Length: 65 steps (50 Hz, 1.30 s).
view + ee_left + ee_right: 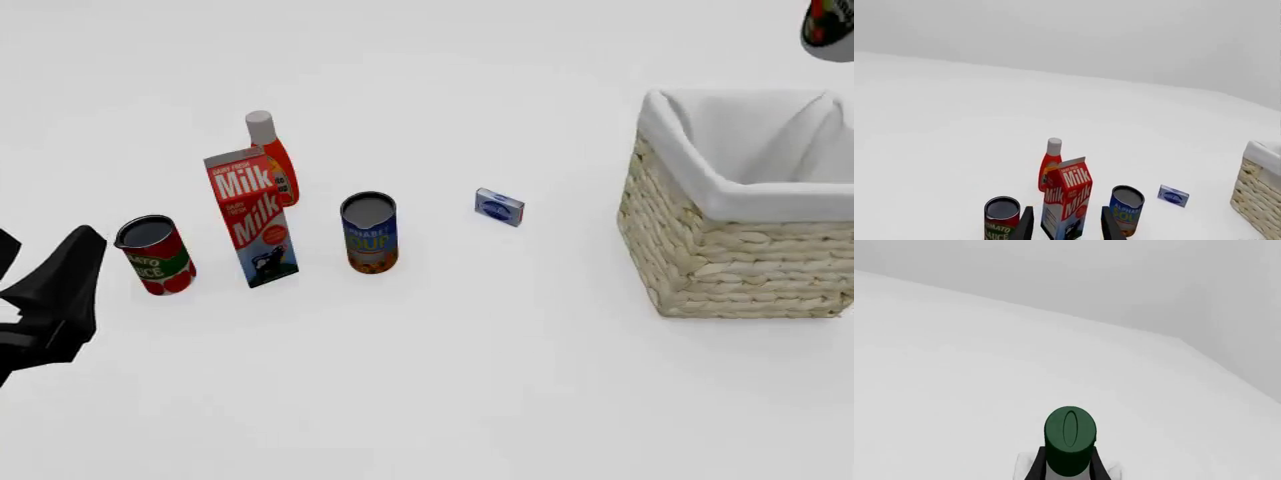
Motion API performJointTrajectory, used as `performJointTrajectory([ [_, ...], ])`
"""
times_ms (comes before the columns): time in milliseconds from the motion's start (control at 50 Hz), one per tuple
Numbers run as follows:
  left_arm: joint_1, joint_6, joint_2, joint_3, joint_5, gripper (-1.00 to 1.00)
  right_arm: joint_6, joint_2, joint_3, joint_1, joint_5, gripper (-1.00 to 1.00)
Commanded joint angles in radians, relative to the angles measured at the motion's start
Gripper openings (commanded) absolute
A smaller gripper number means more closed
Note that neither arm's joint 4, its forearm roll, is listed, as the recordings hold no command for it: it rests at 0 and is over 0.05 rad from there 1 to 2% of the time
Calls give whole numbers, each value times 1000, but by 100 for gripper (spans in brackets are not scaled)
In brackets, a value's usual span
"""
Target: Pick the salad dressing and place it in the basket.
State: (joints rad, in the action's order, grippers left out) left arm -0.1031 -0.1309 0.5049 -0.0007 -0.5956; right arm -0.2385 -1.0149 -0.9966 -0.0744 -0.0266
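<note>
The dressing [1069,440] is held up in the air by the right tool [1067,467], whose two dark fingers [1037,466] press on each side of the bottle just under its green cap. In the front view only a small bit of the dressing [830,28] shows at the top right corner, above the far right side of the basket [741,255]. The basket sits on the right side of the white bench [507,380], and its white cloth folds over the rim. Well to the left of it lies a small blue box [499,207]. Left of that stands a blue can [368,233], then a milk carton [251,218] with a red bottle [274,160] just behind it, and then a red can [155,255] farthest left. The left tool [1067,227] is open and holds nothing, with its fingers apart. It hangs at the near left, aimed at the carton.
</note>
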Motion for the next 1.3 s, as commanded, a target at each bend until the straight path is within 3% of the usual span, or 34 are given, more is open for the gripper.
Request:
performJointTrajectory([
  [20,-5,0,12,0,-8,100,27,-47,6,-48,-26,-100],
  [580,-17,-1,34,0,-26,100,24,-172,44,-72,-111,-100],
  [1300,-16,3,58,0,-37,100,-12,-169,84,-99,-75,-100],
])
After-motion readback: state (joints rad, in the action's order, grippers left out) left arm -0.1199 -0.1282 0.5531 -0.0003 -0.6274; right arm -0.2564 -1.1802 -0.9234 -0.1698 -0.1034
